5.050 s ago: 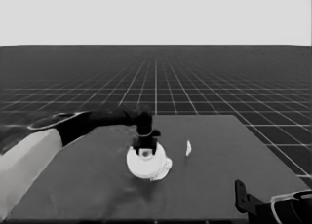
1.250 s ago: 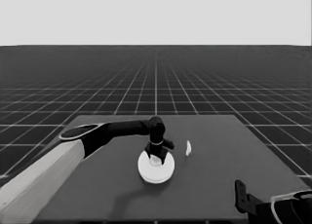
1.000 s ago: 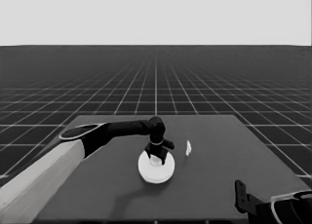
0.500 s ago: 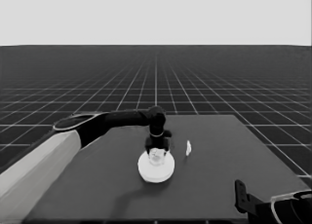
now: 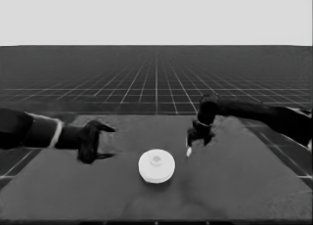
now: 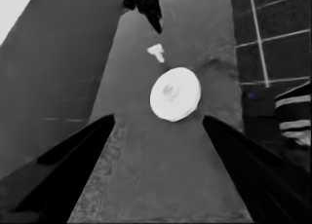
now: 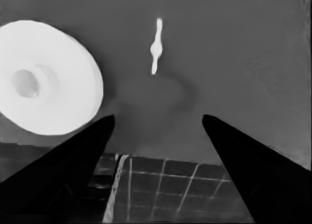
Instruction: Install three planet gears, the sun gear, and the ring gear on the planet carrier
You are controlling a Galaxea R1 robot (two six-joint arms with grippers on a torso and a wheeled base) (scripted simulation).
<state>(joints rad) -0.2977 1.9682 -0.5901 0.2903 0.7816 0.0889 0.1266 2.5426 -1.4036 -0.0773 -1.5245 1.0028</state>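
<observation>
Above thin white piece (image 5: 189, 151): right fingers (image 5: 199, 137) apart.

Dark table (image 5: 244, 186): larger round part (image 5: 156, 166), thin white piece (image 5: 188, 151).

Larger round part (image 5: 156, 166) flat mid-table (small central hole)

Right gripper (image 7: 156, 136): the two black fingers (image 7: 63, 165) stand wide apart, with nothing between them.
Larger round part (image 7: 46, 78): white, thick-rimmed, with a small hole in the middle; it lies on the table (image 7: 234, 63) beside one finger, not touching it.
Thin white piece (image 7: 156, 46): it stands on edge on the table, apart from the round part and ahead of the fingers.
</observation>
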